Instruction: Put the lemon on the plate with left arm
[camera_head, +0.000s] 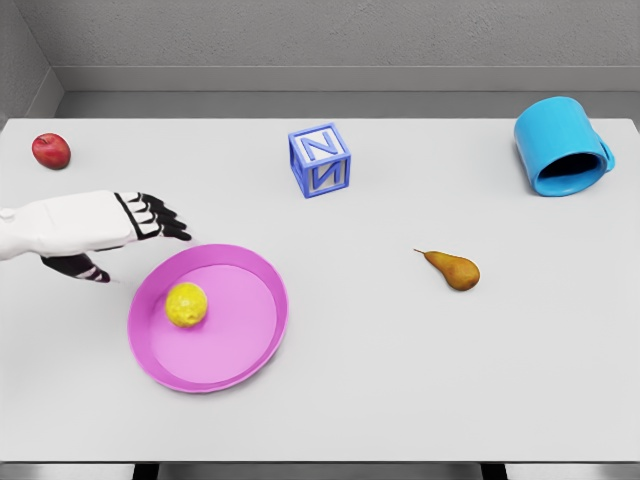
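Lemon: the yellow lemon (186, 304) lies inside the pink plate, on its left half, touching nothing but the plate floor
Plate: the pink plate (245, 340) sits flat on the white table (400, 380), left of the middle and toward the front
Left hand: the left hand (120, 232) hangs just beyond the plate's upper left rim, apart from the lemon; its dark fingers (160, 220) are stretched out and spread, thumb below, holding nothing
Apple: a red apple (51, 151) stands at the far left
Block: a blue letter block (320, 160) stands at the back centre
Pear: a brown pear (453, 269) lies right of the plate, well apart
Mug: a blue mug (560, 146) lies tipped at the far right, its mouth facing the front
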